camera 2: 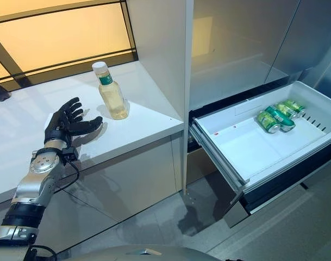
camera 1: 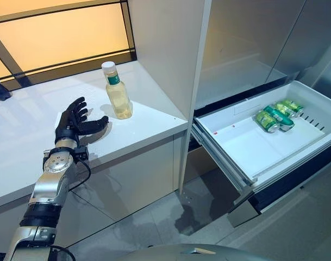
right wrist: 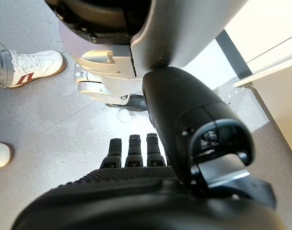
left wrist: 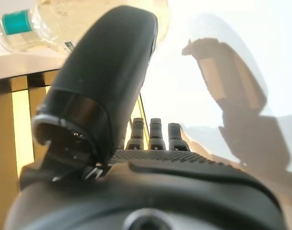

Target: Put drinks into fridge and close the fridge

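A clear bottle (camera 1: 117, 92) of pale yellow drink with a white cap and green label stands upright on the white counter (camera 1: 24, 136). It also shows in the left wrist view (left wrist: 50, 21). My left hand (camera 1: 73, 124) is open just left of the bottle, fingers spread, thumb pointing toward it, not touching. The white fridge drawer (camera 1: 236, 147) is pulled out at the right, with green cans (camera 1: 276, 115) lying at its far end. My right hand (right wrist: 146, 158) hangs over the floor, fingers straight and empty.
A white cabinet panel (camera 1: 170, 54) stands between the counter and the fridge. A window frame (camera 1: 62, 60) runs along the counter's back. A person's white shoes (right wrist: 30, 67) stand on the grey floor near my right hand.
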